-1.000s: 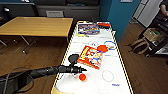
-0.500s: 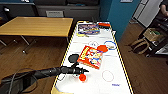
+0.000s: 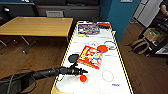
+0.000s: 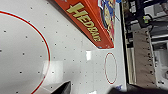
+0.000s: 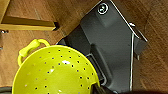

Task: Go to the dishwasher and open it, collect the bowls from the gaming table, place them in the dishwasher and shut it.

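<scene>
**Left arm reaches over the white table, small orange bowl just below its tip**

Here we are at the long white game table with the yellow edge (image 3: 117,60), and the black left arm comes in low from the left side of the head view, stretched out across the near end of the playing surface. The left gripper (image 3: 81,71) sits at the arm's tip, pointing toward the middle of the table. Whether its fingers are spread or closed, I cannot tell.

Now the relation that matters: the small round orange bowl (image 3: 83,78) sits on the white surface just beside the gripper tip, on the side nearer the robot and a touch short of the tip along the reach. So the target lies close under the tool, slightly off its line, and the left arm is plainly the nearer one. A second orange bowl (image 3: 102,48) rests farther up the table, touching the far corner of the flat red-orange cardboard game box (image 3: 90,57), which the left wrist view shows as well, lettering and all. A dark round dish (image 3: 73,58) lies near the table's left edge.

Over on the right wrist camera, a bright yellow perforated colander-style bowl (image 5: 53,75) hangs large over wooden floor. Held or not? Not clear.
</scene>
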Available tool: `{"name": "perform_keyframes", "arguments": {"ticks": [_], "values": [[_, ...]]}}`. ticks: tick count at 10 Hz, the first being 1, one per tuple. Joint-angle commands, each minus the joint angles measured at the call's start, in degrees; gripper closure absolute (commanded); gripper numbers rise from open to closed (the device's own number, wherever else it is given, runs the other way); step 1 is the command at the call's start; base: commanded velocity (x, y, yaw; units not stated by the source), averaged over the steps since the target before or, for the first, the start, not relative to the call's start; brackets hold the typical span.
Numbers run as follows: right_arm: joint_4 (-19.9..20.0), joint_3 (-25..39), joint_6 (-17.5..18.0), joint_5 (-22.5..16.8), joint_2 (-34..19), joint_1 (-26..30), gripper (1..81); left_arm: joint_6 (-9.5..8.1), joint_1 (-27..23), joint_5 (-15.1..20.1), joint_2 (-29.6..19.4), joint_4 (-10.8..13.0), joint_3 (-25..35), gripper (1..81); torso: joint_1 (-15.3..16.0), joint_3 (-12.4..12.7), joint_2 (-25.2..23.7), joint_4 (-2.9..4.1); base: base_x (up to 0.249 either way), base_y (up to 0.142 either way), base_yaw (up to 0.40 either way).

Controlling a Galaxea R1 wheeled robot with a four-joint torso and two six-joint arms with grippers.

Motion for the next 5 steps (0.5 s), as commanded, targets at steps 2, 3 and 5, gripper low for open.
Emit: {"name": "perform_keyframes", "arguments": {"ticks": [2, 3, 5], "values": [[-2.4, 2.3, 0.1, -1.8, -2.3, 0.7, 81.1, 0.27, -7.7, 1.9, -5.7, 0.5, 7.7, 1.0, 0.0, 0.0, 0.0, 0.00, 0.000, 0.000, 0.000], [-2.4, 2.4, 0.1, -1.8, -2.3, 0.7, 81.1, 0.45, -7.7, 1.9, -6.4, 0.4, 8.5, 1.0, 0.0, 0.0, 0.0, 0.00, 0.000, 0.000, 0.000], [-2.5, 2.6, 0.1, -1.8, -2.4, 0.7, 81.1, 0.54, -7.7, 1.8, -6.6, 1.9, 10.0, 1.0, 0.0, 0.0, 0.0, 0.00, 0.000, 0.000, 0.000]]}}
